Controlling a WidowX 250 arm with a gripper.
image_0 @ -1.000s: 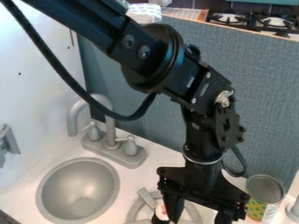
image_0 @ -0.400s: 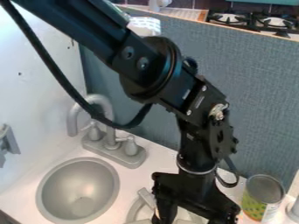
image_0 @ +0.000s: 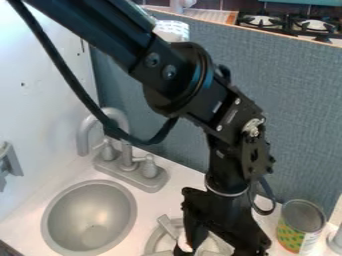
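Your claw (image_0: 217, 248) is spread wide right of the sink (image_0: 89, 217), so move gently near the small white thing (image_0: 184, 243).

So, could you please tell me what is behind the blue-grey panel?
Behind the blue-grey panel, two stove burners show at the upper right, with a striped flat item to their left. Anything lower down is covered by the panel, so I cannot tell.

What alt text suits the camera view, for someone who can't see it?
A black robot arm hangs its gripper low over a toy stove burner; left are a round gray sink and two-handled faucet, right a tin can.
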